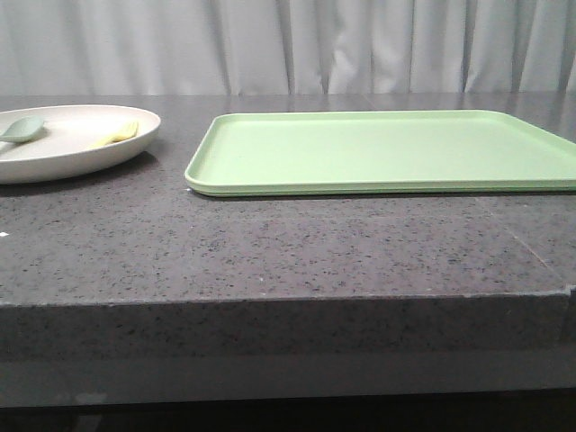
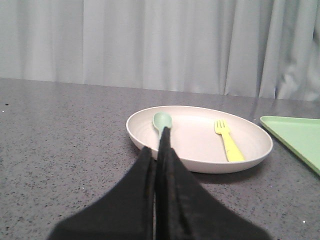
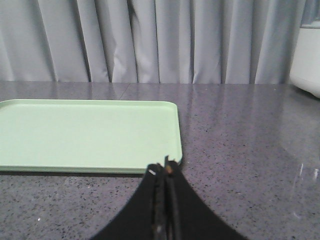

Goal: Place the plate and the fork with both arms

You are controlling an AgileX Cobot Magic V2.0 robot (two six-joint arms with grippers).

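The cream-white plate (image 1: pixel 63 148) sits at the table's left, and also shows in the left wrist view (image 2: pixel 200 145). On it lie the pale yellow fork (image 1: pixel 117 135) (image 2: pixel 227 142) and a grey-green spoon (image 1: pixel 22 130) (image 2: pixel 162 120). My left gripper (image 2: pixel 159 145) is shut and empty, its tips just short of the plate's near rim, in line with the spoon. My right gripper (image 3: pixel 162 167) is shut and empty, at the near right corner of the light-green tray (image 3: pixel 85 132). Neither gripper shows in the front view.
The light-green tray (image 1: pixel 387 148) lies flat right of the plate; its corner shows in the left wrist view (image 2: pixel 297 135). The table is dark speckled stone (image 1: pixel 270 243) with a front edge. Grey curtains hang behind. A white object (image 3: pixel 307 55) stands far right.
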